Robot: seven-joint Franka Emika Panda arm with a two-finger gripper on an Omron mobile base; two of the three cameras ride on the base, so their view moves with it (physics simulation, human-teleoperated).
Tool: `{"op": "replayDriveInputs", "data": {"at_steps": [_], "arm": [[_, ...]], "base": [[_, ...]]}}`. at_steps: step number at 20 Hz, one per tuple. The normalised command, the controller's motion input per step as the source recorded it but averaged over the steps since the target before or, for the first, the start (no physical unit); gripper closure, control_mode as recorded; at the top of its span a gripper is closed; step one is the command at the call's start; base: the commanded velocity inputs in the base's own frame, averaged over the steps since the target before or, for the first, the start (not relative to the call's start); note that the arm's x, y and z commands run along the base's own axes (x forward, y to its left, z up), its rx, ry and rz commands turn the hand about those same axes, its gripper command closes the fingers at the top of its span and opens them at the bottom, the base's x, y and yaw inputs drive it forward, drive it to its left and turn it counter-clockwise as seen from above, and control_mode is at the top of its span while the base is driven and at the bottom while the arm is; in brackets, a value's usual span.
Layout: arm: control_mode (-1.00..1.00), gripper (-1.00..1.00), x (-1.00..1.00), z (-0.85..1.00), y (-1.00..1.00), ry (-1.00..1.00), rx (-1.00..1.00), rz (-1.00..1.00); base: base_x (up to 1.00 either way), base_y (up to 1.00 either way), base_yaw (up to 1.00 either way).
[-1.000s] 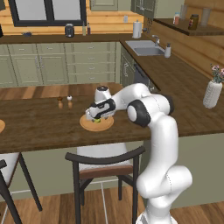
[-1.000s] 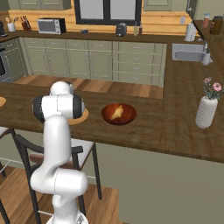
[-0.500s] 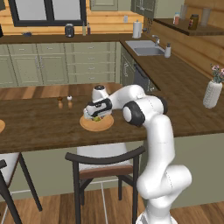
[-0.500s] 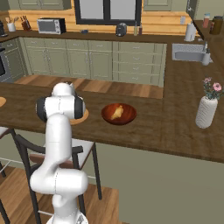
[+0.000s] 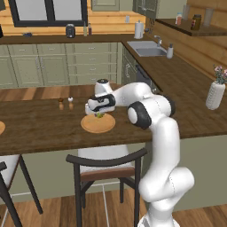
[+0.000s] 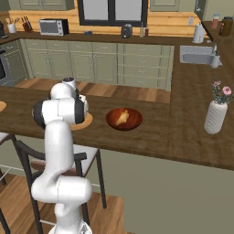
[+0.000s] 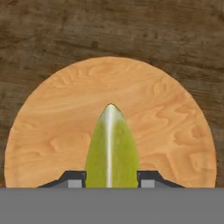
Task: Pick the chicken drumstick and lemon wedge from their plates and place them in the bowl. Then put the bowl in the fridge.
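**Fingers on the lemon wedge, drumstick sitting in the bowl**

I'm looking across a dark wooden counter (image 5: 40, 126) that runs the width of my view, with green cabinets (image 5: 57, 66) behind it, a sink (image 5: 146, 51) set in the far worktop and a microwave (image 6: 51, 26) off in the back corner. A white vase (image 6: 215, 116) with pink flowers stands near the counter's right end. Two small shakers (image 5: 65, 103) sit just behind the plate I'm working on, and a dark chair (image 5: 106, 166) is tucked under the counter edge below it.

The arm (image 5: 155, 128) rises from the floor, bends at the elbow and reaches left, with the hand pointing down over the light wooden plate (image 5: 95, 125). The gripper (image 5: 99, 113) is low over the plate's back half. From the hand view I see the lemon wedge (image 7: 112, 148) held above the plate (image 7: 57, 131), pointed end away from me, and both fingertips (image 7: 73, 180) pressed against its two flanks, so I'm clamped on the wedge, which is clear of the wood.

Over to the right, well apart from the plate, the reddish-brown bowl (image 6: 124, 119) holds the chicken drumstick (image 6: 121, 117)
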Motion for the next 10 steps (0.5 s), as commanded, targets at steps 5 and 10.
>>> {"op": "replayDriveInputs", "data": {"at_steps": [5, 10], "arm": [[-1.0, 1.0, -1.0, 1.0, -0.79, -0.22, 0.15, -0.09], [-1.0, 1.0, -1.0, 0.97, -0.98, -0.16, 0.06, -0.16]], "base": [[0.0, 0.0, 0.0], [0.0, 0.0, 0.0]]}}
